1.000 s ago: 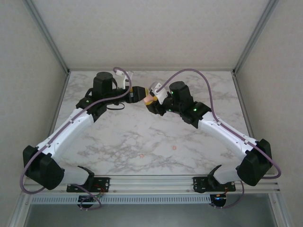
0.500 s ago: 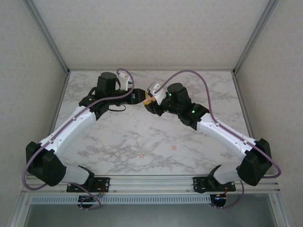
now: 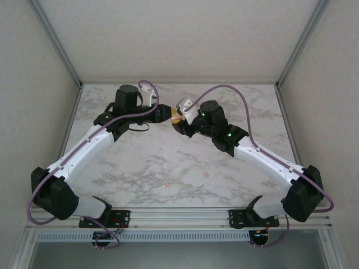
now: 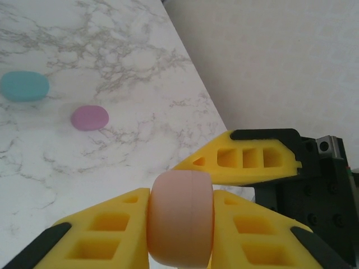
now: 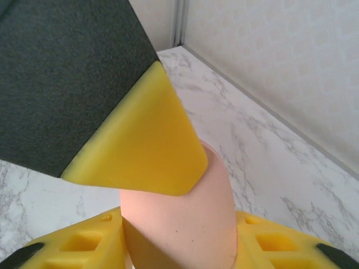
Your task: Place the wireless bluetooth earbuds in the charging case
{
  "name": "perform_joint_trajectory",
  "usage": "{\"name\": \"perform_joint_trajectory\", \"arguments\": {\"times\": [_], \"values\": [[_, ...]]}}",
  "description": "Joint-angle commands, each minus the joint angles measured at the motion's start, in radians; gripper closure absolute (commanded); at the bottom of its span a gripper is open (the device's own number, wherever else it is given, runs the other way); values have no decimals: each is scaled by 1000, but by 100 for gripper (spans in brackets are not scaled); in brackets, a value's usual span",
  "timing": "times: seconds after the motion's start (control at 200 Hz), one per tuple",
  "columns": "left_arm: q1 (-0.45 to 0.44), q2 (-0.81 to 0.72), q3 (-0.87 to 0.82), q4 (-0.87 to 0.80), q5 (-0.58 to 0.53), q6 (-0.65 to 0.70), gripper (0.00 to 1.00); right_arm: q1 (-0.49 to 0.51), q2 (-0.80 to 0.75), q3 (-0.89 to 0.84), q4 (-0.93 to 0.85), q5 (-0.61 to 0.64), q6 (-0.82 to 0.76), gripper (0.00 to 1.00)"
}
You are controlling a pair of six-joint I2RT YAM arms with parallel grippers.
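An orange-pink oval charging case (image 4: 179,224) hangs above the back middle of the table, where the two grippers meet. My left gripper (image 4: 179,227) is shut on it, one yellow finger pressed to each flat side. My right gripper (image 5: 178,238) has a finger close on either side of the same case (image 5: 179,218); whether they still press it I cannot tell. One left finger (image 5: 140,140) crosses in front of the case there. From above the case (image 3: 177,119) peeks out between both gripper tips. Two tiny orange-pink earbuds (image 3: 167,184) (image 3: 206,175) lie on the marble nearer the front.
A teal oval (image 4: 23,86) and a purple oval (image 4: 90,117), which look like cases, lie on the marble table (image 3: 146,162) below the grippers. Walls and a metal frame (image 3: 291,61) close in the back and sides.
My left gripper has shut on the orange-pink case. The right arm barely moved.
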Motion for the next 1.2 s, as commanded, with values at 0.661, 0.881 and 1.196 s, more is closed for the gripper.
{"name": "perform_joint_trajectory", "arguments": {"times": [0.661, 0.881, 1.196], "values": [[2, -77, -40, 198, 124, -255, 87, -99, -150, -206, 427, -213, -156, 41], [3, -77, -35, 186, 133, -254, 87, -99, -130, -179, 427, -234, -148, 49], [2, -84, -40, 186, 138, -249, 86, -100, -117, -154, 393, -224, -153, 59]]}}
